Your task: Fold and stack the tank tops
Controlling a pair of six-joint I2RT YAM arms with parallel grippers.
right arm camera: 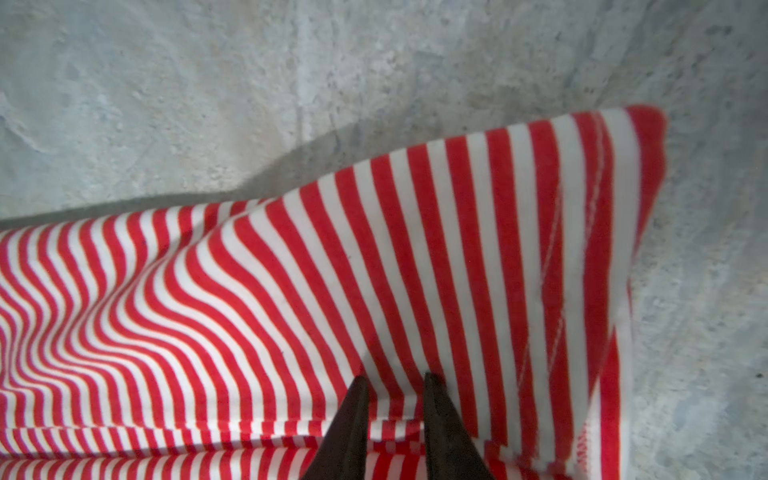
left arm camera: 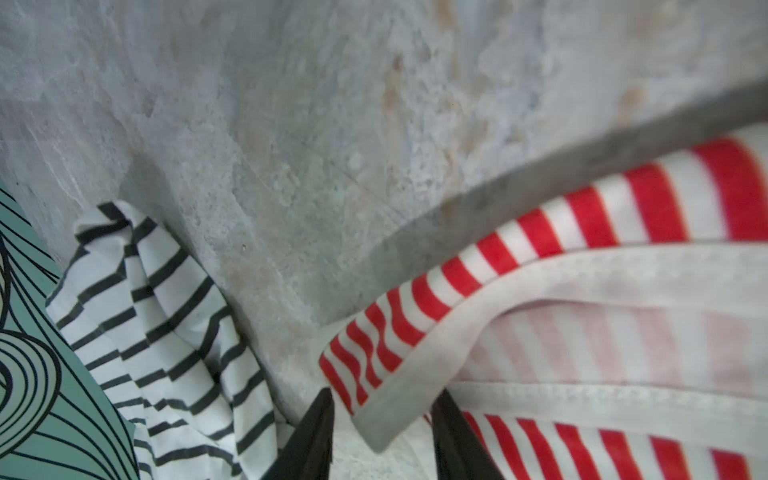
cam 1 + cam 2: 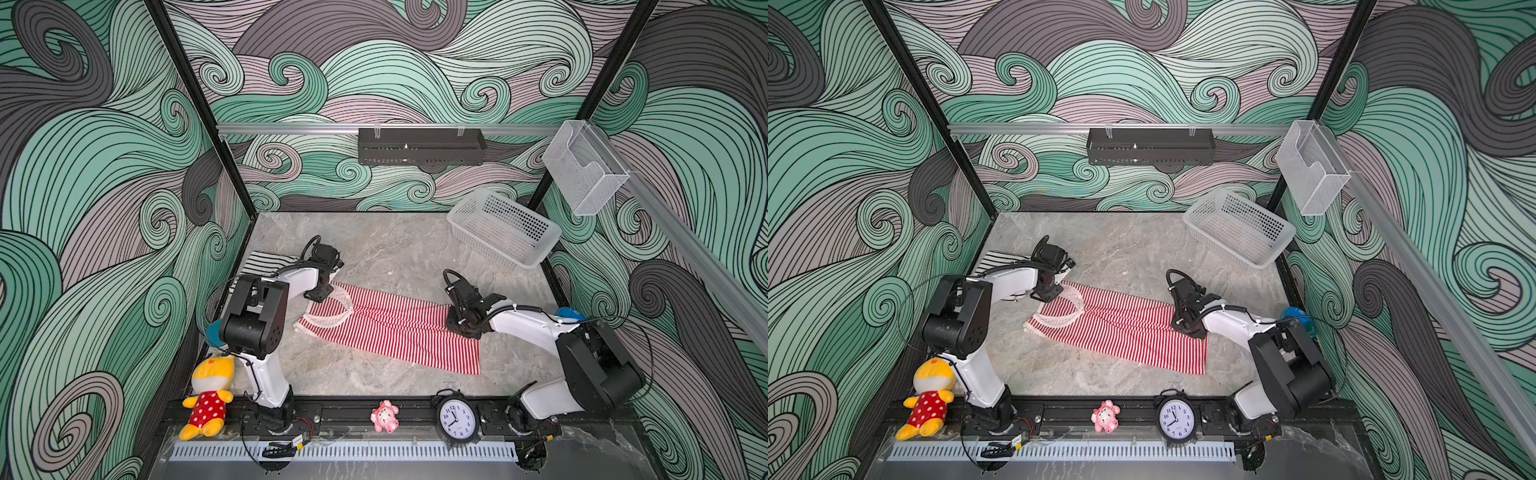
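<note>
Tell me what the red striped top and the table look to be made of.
Red striped top: soft, matte stretch knit, probably cotton jersey; it ripples and its stripes bend. Table: grey marbled slab, matte, mottled veining; real stone or printed laminate, cannot tell.

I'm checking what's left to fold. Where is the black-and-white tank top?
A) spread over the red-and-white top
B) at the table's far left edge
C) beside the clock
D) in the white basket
B: the black-and-white tank top lies at the far left edge of the table, apart from the red-and-white tank top.
</note>
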